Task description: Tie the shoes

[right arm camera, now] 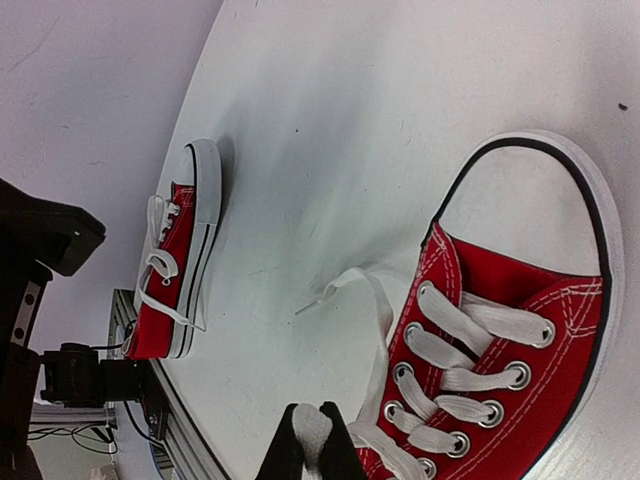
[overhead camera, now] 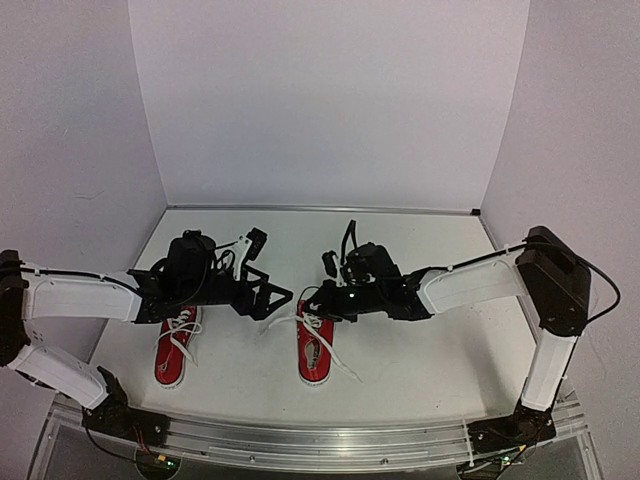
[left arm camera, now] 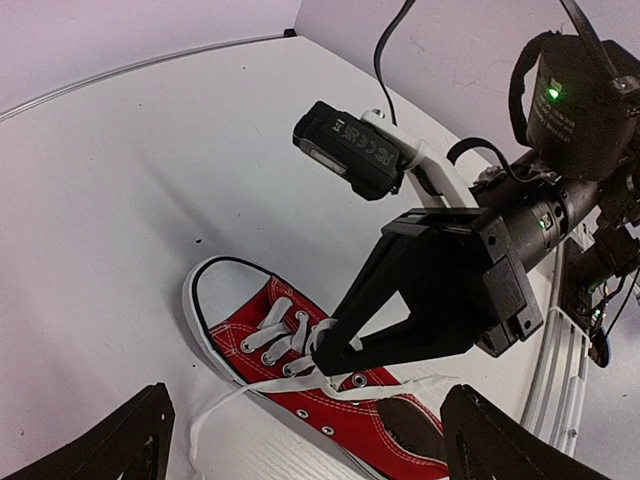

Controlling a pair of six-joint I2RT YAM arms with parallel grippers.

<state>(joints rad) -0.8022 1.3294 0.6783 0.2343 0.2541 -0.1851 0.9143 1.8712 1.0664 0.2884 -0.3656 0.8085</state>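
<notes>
We see a white table (overhead camera: 430, 350) w/ 2 arms reaching inward: left arm (overhead camera: 80, 295) stretched low toward centre, right arm (overhead camera: 470, 285) bent at the elbow, angled down. 2 red shoes, heels toward the bases: left shoe (overhead camera: 175, 350) under the left arm, right shoe (overhead camera: 315, 355) near centre. Between them hangs the left gripper (overhead camera: 272, 297), jaws spread wide; the right gripper (left arm camera: 328, 358) pinches 1 white lace (right arm camera: 375, 340) above the right shoe's eyelets

A white worktop (overhead camera: 420, 350) meets plain white panels (overhead camera: 330, 100) at the back and both sides. A thin metal strip (overhead camera: 320, 208) edges its far side, an aluminium rail (overhead camera: 320, 440) its near edge. One dark speck (left arm camera: 197, 240) marks the surface.
</notes>
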